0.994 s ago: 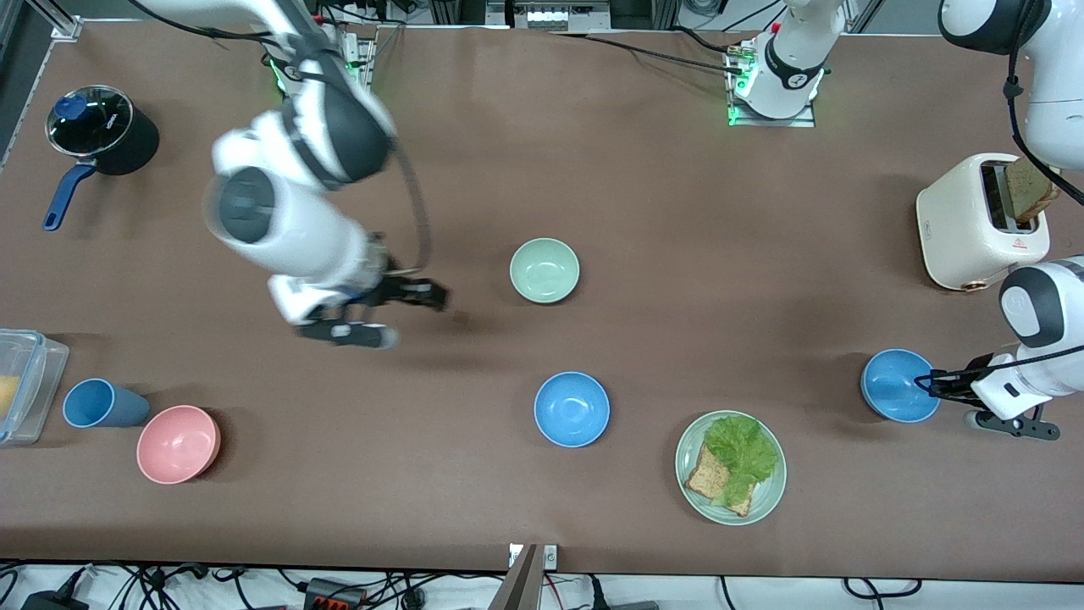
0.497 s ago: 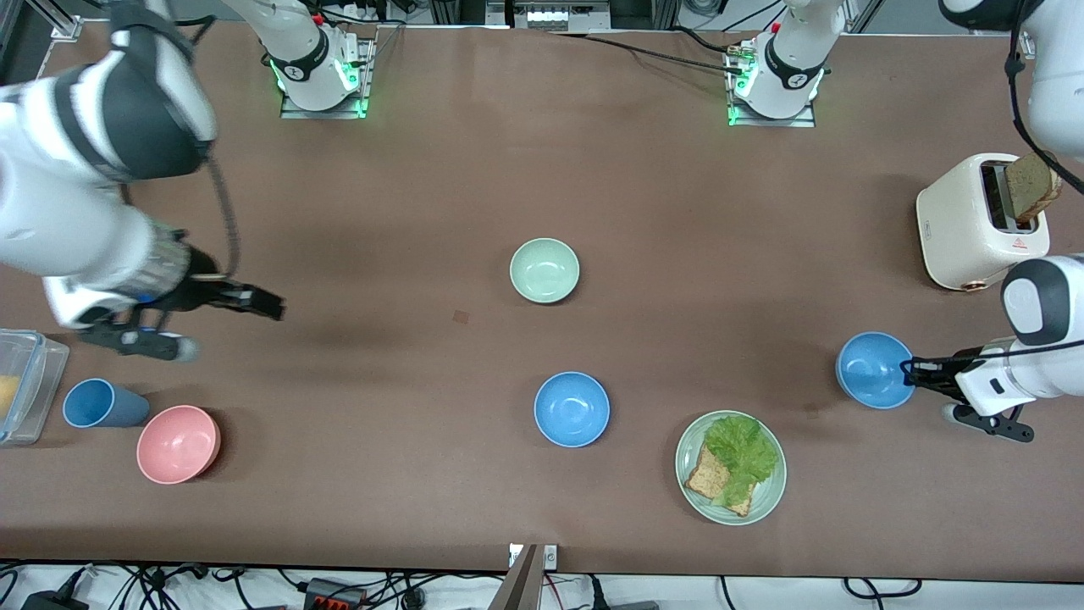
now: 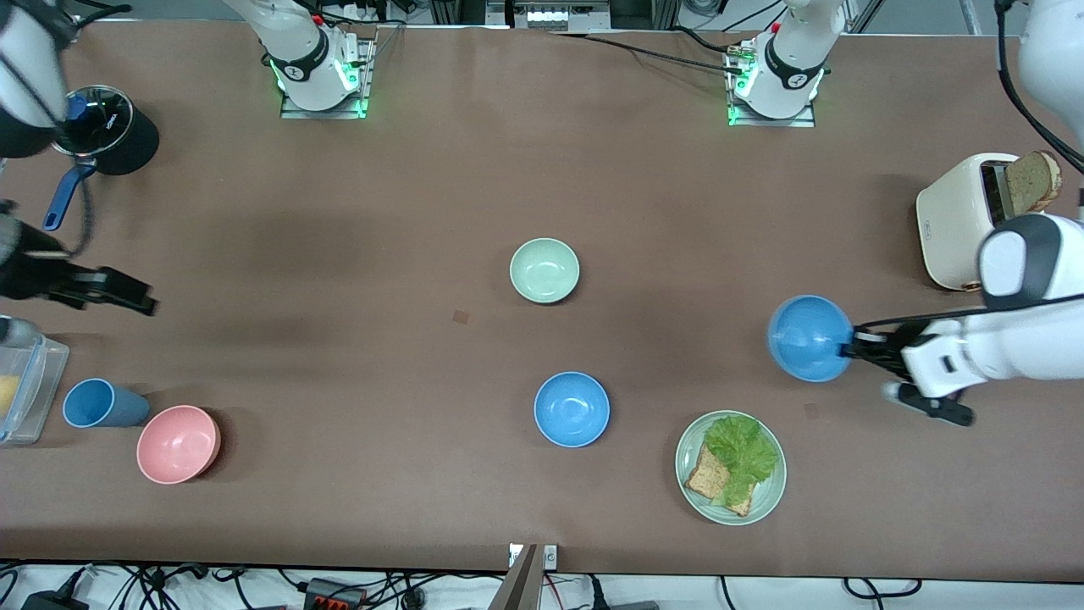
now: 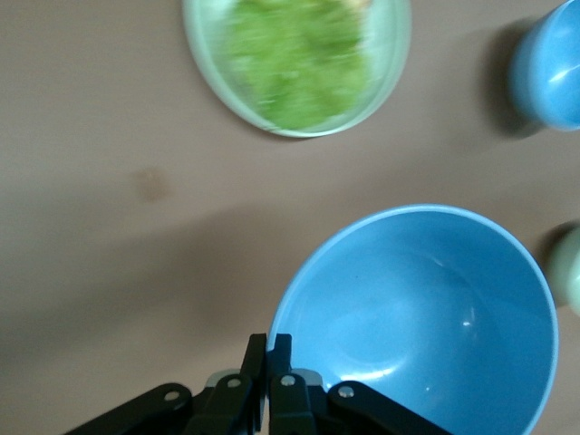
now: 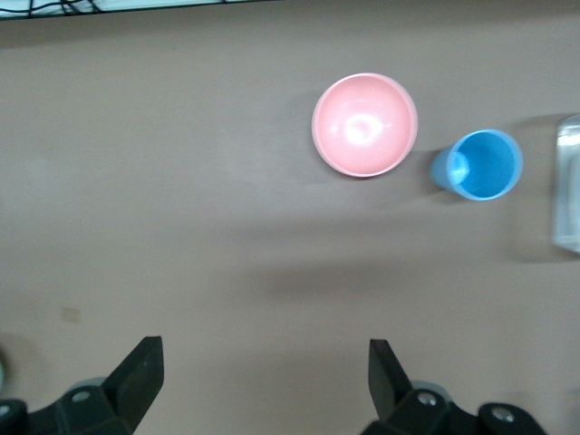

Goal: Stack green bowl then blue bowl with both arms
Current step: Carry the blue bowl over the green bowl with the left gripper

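The green bowl (image 3: 544, 269) sits upright at mid-table. One blue bowl (image 3: 572, 408) sits nearer the front camera than it. My left gripper (image 3: 849, 346) is shut on the rim of the other blue bowl (image 3: 809, 337) and holds it tilted above the table, beside the lettuce plate. The left wrist view shows the pinched rim at the gripper (image 4: 269, 349), the held bowl (image 4: 426, 317), the other blue bowl (image 4: 548, 63) and an edge of the green bowl (image 4: 569, 281). My right gripper (image 3: 135, 298) is open and empty over bare table at the right arm's end, and shows the same in its wrist view (image 5: 265, 362).
A pale-green plate (image 3: 769, 494) with toast and lettuce lies near the front edge. A toaster (image 3: 974, 220) stands at the left arm's end. A black pot (image 3: 106, 131), clear container (image 3: 21, 381), blue cup (image 3: 97, 404) and pink bowl (image 3: 178, 443) are at the right arm's end.
My left gripper has lifted the blue bowl and carried it toward the table's middle. My right arm has swung away from mid-table to its own end.
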`<state>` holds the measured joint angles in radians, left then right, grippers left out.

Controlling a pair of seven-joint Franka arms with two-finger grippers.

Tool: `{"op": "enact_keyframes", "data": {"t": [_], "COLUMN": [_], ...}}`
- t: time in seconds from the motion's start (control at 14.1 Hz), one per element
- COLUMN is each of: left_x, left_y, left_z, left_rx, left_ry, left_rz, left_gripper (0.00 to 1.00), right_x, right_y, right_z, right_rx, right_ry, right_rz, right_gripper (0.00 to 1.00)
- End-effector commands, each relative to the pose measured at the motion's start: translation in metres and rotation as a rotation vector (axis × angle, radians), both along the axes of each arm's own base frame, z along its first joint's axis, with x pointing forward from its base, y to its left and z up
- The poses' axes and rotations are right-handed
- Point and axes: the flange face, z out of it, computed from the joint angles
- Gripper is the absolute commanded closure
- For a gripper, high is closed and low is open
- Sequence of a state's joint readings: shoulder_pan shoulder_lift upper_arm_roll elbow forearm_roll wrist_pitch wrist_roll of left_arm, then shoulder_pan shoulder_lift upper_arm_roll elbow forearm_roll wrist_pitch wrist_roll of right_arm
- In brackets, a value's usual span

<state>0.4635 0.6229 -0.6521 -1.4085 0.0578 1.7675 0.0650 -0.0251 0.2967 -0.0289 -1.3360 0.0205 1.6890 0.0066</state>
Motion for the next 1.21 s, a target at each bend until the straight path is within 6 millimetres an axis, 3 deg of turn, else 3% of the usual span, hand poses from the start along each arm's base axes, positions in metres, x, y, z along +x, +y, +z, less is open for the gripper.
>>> {"op": "enact_keyframes", "data": {"t": [0.0,0.14,0.28,0.57,0.85,1.14], "left_x": [-0.024,-0.040,-0.054,-0.100,-0.142,-0.161], "left_y": [-0.090,-0.162,-0.219,-0.305,-0.347,-0.361], "left_z": [0.018,0.018,0.011,-0.031,-0.070,-0.091], "left_rx": [0.027,0.067,0.074,0.068,0.113,0.142], "left_ry": [0.079,0.114,0.118,0.100,0.026,0.016], "left_rz": [0.116,0.178,0.273,0.393,0.425,0.386], "left_gripper": [0.99,0.99,0.99,0.99,0.99,0.99], "right_x": [-0.015,-0.026,-0.036,-0.048,-0.087,-0.090], "right_y": [-0.014,-0.014,-0.016,-0.014,-0.016,-0.015], "right_z": [0.024,0.027,0.020,0.017,0.008,0.009], "right_rx": [-0.007,-0.004,-0.001,-0.004,-0.042,-0.033], "right_ry": [-0.015,0.008,0.025,0.037,0.021,0.036], "right_rz": [0.040,0.027,0.018,0.022,0.031,0.026], "right_gripper": [0.00,0.00,0.00,0.00,0.00,0.00]}}
